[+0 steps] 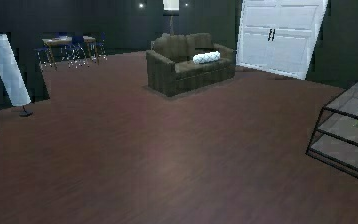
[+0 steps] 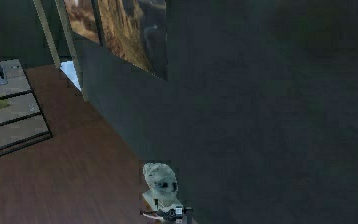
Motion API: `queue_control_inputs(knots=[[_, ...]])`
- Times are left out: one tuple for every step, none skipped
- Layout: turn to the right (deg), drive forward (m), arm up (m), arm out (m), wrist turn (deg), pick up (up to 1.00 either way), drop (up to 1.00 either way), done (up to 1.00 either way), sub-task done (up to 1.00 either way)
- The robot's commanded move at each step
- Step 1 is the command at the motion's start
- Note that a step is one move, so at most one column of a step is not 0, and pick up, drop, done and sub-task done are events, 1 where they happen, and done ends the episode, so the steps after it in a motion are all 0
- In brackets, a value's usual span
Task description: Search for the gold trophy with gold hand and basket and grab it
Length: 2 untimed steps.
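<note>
Dark floor (image 1: 137, 160) open | sofa (image 1: 190, 62) ahead | shelf (image 1: 347, 130) at forward view's right | wall (image 2: 277, 120) near

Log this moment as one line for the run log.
phase: search | ahead: brown sofa, white door | side: pale rounded thing behind gripper | held: cannot tell

Dim room — white door (image 1: 279, 35) catches most light.

Home living room: sofa (image 1: 190, 62), dining table (image 1: 59, 42), white door (image 1: 277, 35).
</note>
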Motion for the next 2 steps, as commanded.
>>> queue_control_inputs(knots=[[0.0, 0.0, 0.0, 0.0, 18.0, 0.0, 0.0, 0.0, 0.0], [0.0, 0.0, 0.0, 0.0, 0.0, 1.0, 0.0, 0.0, 0.0]])
